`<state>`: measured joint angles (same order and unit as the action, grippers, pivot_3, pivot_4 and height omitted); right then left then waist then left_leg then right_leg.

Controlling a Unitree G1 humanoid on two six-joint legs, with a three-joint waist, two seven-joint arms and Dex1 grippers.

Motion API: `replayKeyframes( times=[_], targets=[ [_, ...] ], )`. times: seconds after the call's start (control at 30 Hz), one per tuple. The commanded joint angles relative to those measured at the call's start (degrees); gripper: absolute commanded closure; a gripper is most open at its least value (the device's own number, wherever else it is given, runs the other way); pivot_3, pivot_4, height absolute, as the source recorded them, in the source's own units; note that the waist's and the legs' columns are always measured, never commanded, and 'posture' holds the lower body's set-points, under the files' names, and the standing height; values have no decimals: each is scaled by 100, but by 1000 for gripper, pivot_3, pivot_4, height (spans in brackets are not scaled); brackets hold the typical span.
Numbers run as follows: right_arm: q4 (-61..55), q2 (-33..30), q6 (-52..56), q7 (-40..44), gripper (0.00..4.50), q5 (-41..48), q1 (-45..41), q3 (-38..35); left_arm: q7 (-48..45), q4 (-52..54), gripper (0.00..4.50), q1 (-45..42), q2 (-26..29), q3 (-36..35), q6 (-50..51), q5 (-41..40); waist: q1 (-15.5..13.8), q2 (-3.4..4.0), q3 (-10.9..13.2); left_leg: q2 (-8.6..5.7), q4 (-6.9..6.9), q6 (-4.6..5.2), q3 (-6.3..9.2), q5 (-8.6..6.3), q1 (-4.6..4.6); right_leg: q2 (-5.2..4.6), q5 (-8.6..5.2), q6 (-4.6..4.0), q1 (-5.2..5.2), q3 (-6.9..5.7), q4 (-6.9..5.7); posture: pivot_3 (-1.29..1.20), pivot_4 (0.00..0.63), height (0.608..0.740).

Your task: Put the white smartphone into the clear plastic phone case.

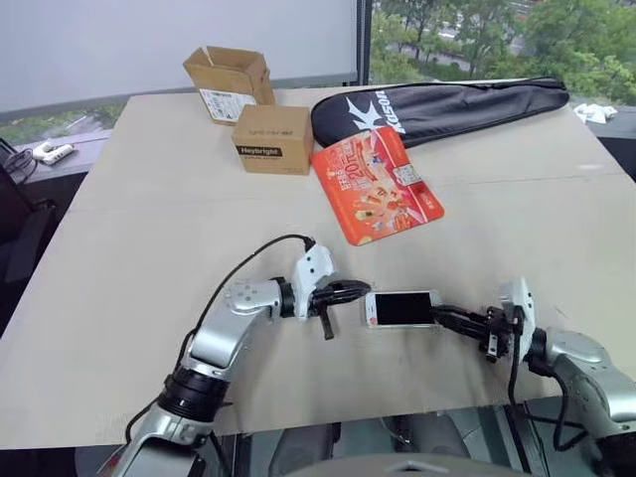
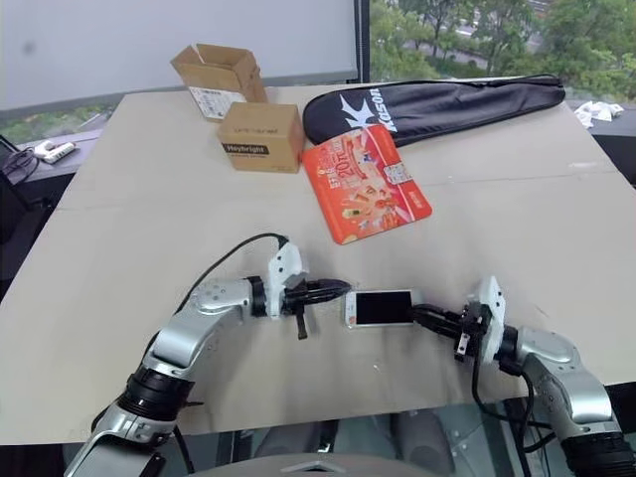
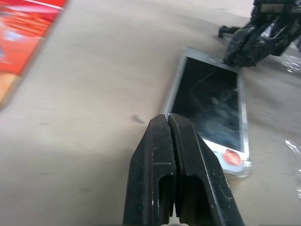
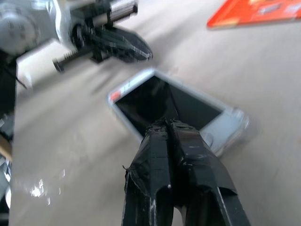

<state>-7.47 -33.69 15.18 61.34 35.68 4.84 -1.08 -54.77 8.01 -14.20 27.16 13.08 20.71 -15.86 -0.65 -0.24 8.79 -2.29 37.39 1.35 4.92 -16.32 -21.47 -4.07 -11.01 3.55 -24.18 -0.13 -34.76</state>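
While the white smartphone (image 1: 401,309) lies screen-up on the worktop (image 1: 149,219) between the two arms, seated in the clear plastic phone case (image 3: 244,170) whose glossy rim shows round its corners, the left claw (image 1: 364,289) is fully closed and empty with its tips at one short end. At the opposite end the right claw (image 1: 440,314) is likewise closed on nothing, its tips at the edge of the phone. Farther back lie an orange packet (image 1: 376,184), two cardboard boxes (image 1: 273,139) and a black bag (image 1: 442,104).
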Motion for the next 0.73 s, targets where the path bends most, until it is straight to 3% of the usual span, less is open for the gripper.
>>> replayKeyframes(
  times=[0.03, 0.2, 0.23, 0.37, 0.57, 0.6, 0.73],
  targets=[
    [-245, -233, 40, 129, 4447, 105, -1, -339, 91, 578, 4500, 272, 223, -399, 119, -214, -19, 7, 11, -5, 1, 0, 0, 0, -26, 1, 0, 0, -23, -1, 0, 0, 150, 740],
    [273, -646, -183, 292, 4447, -134, 23, -788, 49, 1021, 4500, 930, 553, -1079, 90, -636, -29, 10, 39, -28, 5, 2, -7, -1, -47, -10, 0, 2, -39, 4, 5, 0, 150, 740],
    [379, -722, -179, 340, 4488, -164, 18, -845, 44, 1068, 4238, 1033, 590, -1188, 85, -717, -30, 10, 43, -31, 6, 3, -7, -1, -48, -13, 0, 3, -39, 4, 5, 0, 150, 740],
    [942, -1084, -417, 549, 3438, -523, 0, -972, 37, 1203, 3118, 1428, 722, -1467, 20, -846, -28, 9, 48, -32, 7, 7, -9, -2, -46, -12, 0, 3, -38, 4, 2, 0, 150, 740],
    [1516, -1430, -782, 1102, 526, -692, -125, -1083, -57, 1295, 204, 1763, 939, -1501, -193, -713, -21, 11, 49, -29, 28, 29, -13, -13, -29, -6, 1, 3, -20, 6, -8, 0, 150, 740],
    [1582, -1454, -867, 1139, 101, -715, -168, -1110, -45, 1300, 0, 1814, 974, -1523, -221, -696, -18, 11, 49, -30, 33, 30, -12, -13, -29, -6, 1, 2, -17, 6, -8, 0, 150, 740],
    [1746, -1403, -1039, 1183, 44, -728, -354, -1149, -43, 1223, 0, 1823, 1082, -1429, -380, -545, -19, 13, 51, -30, 66, 33, -10, -16, -28, -5, 1, 2, 1, 4, -9, 0, 150, 740]
  ],
)
